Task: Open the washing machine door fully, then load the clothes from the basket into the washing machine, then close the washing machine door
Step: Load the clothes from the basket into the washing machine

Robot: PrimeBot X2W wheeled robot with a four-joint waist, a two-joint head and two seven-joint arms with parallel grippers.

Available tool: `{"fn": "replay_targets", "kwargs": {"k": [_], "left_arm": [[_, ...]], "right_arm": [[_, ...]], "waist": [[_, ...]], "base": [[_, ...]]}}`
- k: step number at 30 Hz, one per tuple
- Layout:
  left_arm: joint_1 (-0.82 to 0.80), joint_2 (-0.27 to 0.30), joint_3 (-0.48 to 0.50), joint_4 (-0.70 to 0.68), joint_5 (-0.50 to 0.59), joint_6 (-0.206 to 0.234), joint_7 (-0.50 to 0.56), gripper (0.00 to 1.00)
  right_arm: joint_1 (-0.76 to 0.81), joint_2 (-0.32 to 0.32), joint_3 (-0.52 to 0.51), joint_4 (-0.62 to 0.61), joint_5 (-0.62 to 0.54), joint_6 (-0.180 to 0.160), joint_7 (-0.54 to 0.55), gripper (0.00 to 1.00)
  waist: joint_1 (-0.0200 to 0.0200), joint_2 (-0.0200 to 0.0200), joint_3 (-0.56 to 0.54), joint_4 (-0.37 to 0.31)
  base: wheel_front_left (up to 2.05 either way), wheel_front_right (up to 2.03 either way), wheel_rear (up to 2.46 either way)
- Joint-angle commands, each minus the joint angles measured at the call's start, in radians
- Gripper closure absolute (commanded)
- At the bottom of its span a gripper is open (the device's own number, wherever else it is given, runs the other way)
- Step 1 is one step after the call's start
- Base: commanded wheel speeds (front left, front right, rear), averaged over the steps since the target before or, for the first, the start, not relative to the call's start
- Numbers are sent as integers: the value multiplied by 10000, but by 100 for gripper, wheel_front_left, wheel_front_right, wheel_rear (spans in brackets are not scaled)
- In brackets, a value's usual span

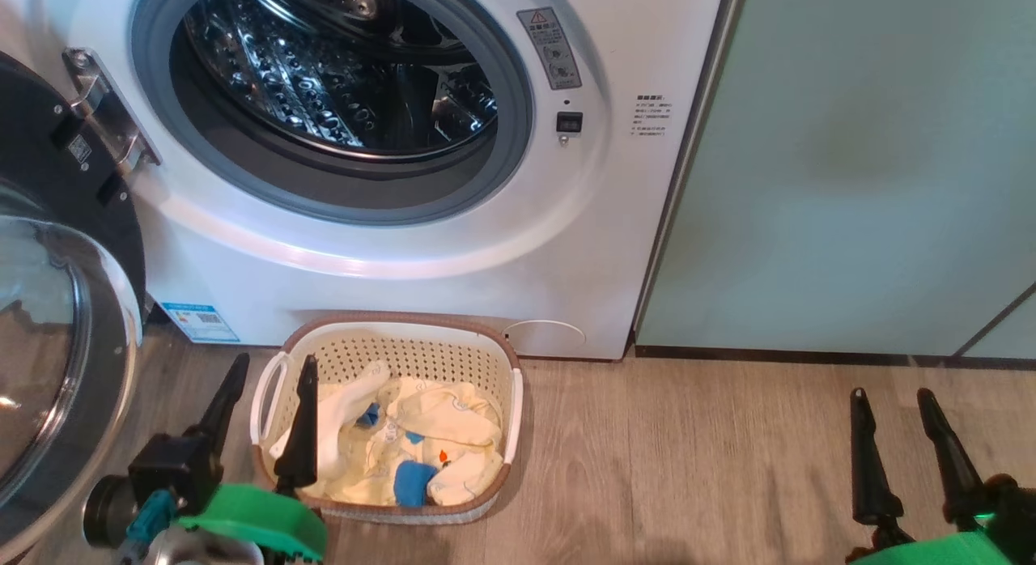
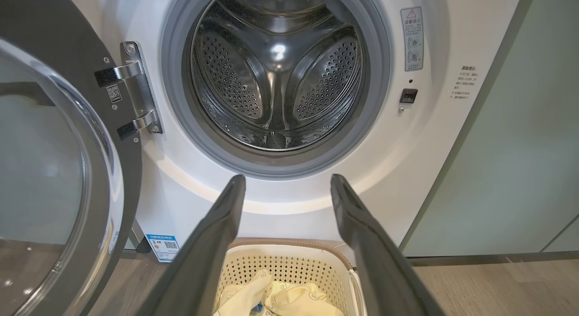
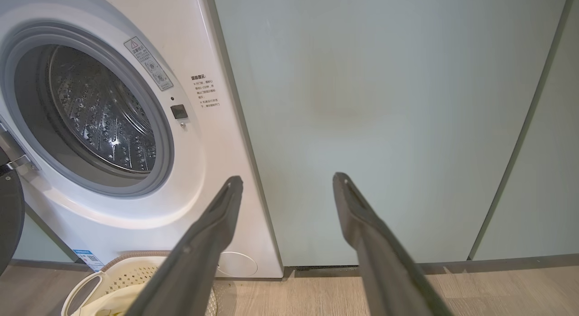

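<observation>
The white washing machine (image 1: 453, 249) (image 2: 407, 139) (image 3: 212, 180) stands with its steel drum exposed. Its black round door (image 1: 57, 322) (image 2: 59, 171) is swung open to the left on its hinge. On the floor in front sits the cream basket (image 1: 401, 338) (image 2: 289, 261) (image 3: 108, 273), holding pale yellow clothes (image 1: 437, 435) (image 2: 289, 298) with blue patches. My left gripper (image 1: 275, 371) (image 2: 287, 180) is open, over the basket's left rim, one finger above the clothes. My right gripper (image 1: 890, 399) (image 3: 287, 180) is open, well above the floor at right, holding nothing.
Pale green cabinet doors (image 1: 874, 168) (image 3: 384, 126) fill the wall right of the washer. Wood-look floor (image 1: 688, 460) stretches between the basket and my right gripper. The open door takes up the space at far left.
</observation>
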Motion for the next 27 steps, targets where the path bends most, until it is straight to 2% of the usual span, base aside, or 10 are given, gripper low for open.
{"fn": "replay_targets", "kwargs": {"k": [1,19,23,27], "left_arm": [[-350,186,413,-325,34,96,-60,0],[-590,224,265,-132,-21,42,-196,0],[-819,218,94,36,-81,-113,-156,0],[-1216,109,-206,442,-300,-451,-57,0]], "right_arm": [[-276,-123,199,-373,-26,-29,-67,0],[-385,-123,278,-412,11,-29,-67,0],[-474,-123,298,-455,40,-29,-67,0],[-592,-123,326,-500,73,-29,-67,0]], "waist": [[0,-1,30,-3],[0,-1,208,-61],[0,-1,425,-74],[0,-1,777,-79]], "base": [[0,0,0],[0,0,0],[0,0,0],[0,0,0]]}}
